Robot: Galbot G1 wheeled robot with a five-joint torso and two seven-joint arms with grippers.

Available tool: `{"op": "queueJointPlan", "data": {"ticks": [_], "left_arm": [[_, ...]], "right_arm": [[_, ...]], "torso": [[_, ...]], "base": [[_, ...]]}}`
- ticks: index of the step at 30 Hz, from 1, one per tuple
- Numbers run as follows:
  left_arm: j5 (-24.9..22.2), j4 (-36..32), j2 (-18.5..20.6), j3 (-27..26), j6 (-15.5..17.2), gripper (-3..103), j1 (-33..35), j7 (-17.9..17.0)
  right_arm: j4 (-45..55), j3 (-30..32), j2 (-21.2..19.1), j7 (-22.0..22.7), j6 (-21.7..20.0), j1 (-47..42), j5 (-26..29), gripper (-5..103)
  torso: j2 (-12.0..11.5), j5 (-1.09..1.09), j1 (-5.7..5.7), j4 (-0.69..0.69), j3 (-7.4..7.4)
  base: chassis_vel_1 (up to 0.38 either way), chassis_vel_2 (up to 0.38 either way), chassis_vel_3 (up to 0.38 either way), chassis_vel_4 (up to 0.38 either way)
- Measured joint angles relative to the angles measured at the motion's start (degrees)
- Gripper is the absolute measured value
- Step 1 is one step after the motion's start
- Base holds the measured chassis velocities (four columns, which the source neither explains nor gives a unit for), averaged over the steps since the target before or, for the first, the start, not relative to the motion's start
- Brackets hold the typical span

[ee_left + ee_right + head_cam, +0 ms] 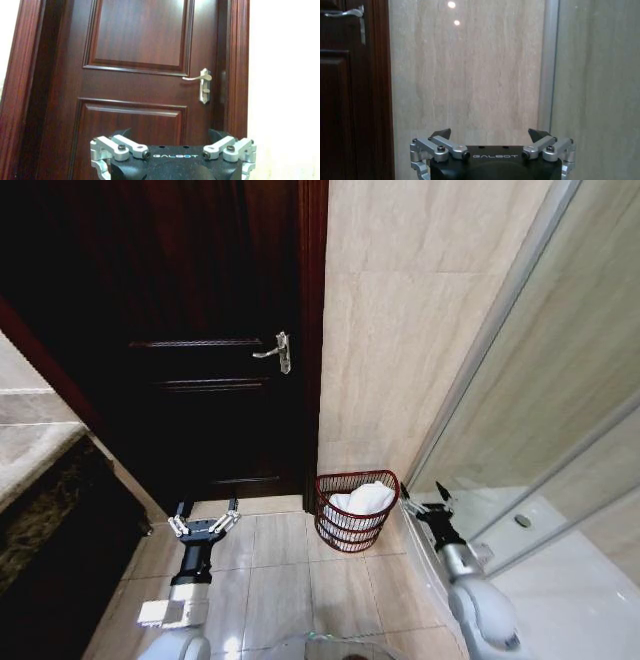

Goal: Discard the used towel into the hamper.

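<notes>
Pale floor tiles (pixel 270 580) run up to a dark wooden door (pixel 200 330) on the left and a beige tiled wall (pixel 400 310) beside it, with a glass shower partition (pixel 560 440) slanting off to the right. At the far left, a stone counter edge (pixel 30 450) juts in.

Low over the floor before the door hangs the left gripper (pixel 205 515), its fingers spread apart and holding nothing; from its wrist camera the left gripper (pixel 172 138) points at the door panels, with the silver lever handle (pixel 200 80) up and to one side.

Further right, the hamper (pixel 355 532) stands on the tiles in the corner where the door frame meets the wall, and a white towel (pixel 362 498) lies bunched inside it.

Just beside the hamper's right rim, the right gripper (pixel 423 498) hovers with fingers parted and empty, apart from the towel. Its wrist view shows the right gripper (pixel 490 137) facing the beige wall.
</notes>
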Motion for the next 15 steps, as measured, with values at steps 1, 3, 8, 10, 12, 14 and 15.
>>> {"op": "queueJointPlan", "data": {"ticks": [1, 3, 8, 10, 12, 14, 15], "left_arm": [[0.09, -0.01, 0.00, 0.09, 0.01, 100, 0.02, 0.02], [0.34, -0.04, 0.00, 0.16, 0.02, 100, 0.09, 0.00], [0.61, -0.03, 0.00, 0.09, -0.39, 100, 0.58, -0.09], [0.61, -0.04, 0.00, 0.05, -0.68, 100, 0.72, -0.11], [0.61, -0.04, 0.00, 0.03, -0.82, 100, 0.77, -0.15], [0.60, -0.21, 0.00, -0.03, -0.98, 100, 0.88, -0.27], [0.60, -0.21, 0.00, -0.03, -0.98, 100, 0.88, -0.27]], "right_arm": [[0.65, -0.02, 0.34, 0.18, -0.47, -0.95, -0.16, 100], [2.00, -0.37, 0.83, 1.29, -2.02, -2.50, -0.66, 100], [4.02, -1.47, 1.10, 3.40, -4.60, -4.08, -1.04, 100], [4.54, -1.62, 1.12, 3.42, -4.78, -4.49, -1.24, 100], [4.99, -1.81, 1.14, 3.46, -4.88, -4.76, -1.30, 100], [6.08, -2.56, 1.30, 3.93, -5.13, -5.45, -1.37, 100], [6.08, -2.56, 1.30, 3.93, -5.13, -5.45, -1.37, 100]], "torso": [[0.00, 0.00, 0.00, 0.00, 0.00], [0.00, -0.01, 0.00, 0.00, 0.00], [0.00, 0.00, 0.01, 0.01, 0.00], [0.00, 0.00, 0.01, 0.01, 0.01], [0.00, -0.01, 0.01, 0.01, 0.01], [0.00, 0.00, 0.01, 0.01, 0.01], [0.00, 0.00, 0.01, 0.01, 0.01]], "base": [[0.000, 0.000, 0.000, 0.000], [0.000, 0.000, 0.000, 0.000], [0.000, 0.000, 0.000, 0.000], [0.000, 0.000, 0.000, 0.000], [0.000, 0.000, 0.000, 0.000], [0.026, -0.013, -0.022, 0.020], [0.052, -0.026, -0.045, 0.040]]}}
